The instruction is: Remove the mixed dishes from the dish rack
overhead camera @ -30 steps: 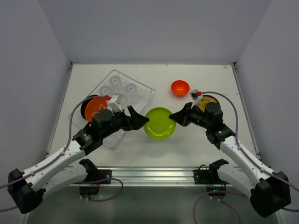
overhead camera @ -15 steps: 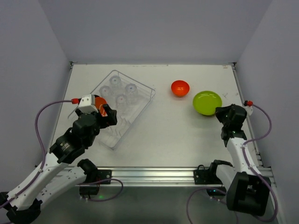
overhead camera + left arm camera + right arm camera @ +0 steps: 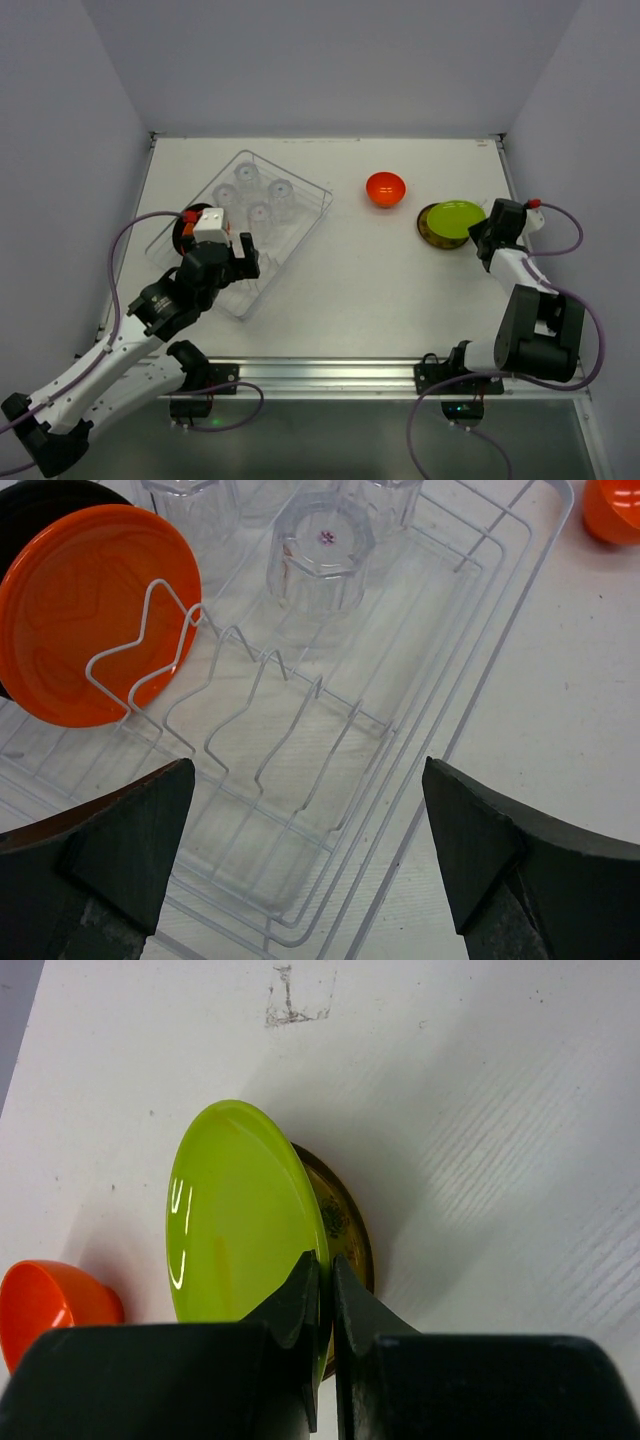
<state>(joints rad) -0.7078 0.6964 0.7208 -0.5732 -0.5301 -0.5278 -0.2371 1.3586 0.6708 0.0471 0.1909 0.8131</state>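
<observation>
White tabletop: right tool pinches the glossy green plate, left tool gapes wide over the wire rack.

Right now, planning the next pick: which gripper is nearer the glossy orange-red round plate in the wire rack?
Left. The left gripper hovers beside the orange-red plate; the right gripper pinches the green plate across the table.

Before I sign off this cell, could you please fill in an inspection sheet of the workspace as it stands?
Surface: white table, one faint scuff.
Job's things: dish rack holds four glasses, orange-red plate, black plate; orange-red bowl on table; green plate tilted on yellow patterned plate.
Clutter: nothing seen.
Grippers: left gripper open over rack; right gripper shut on green plate's rim.
Cables: purple loops at both arms.
Surroundings: plain walls.
</observation>
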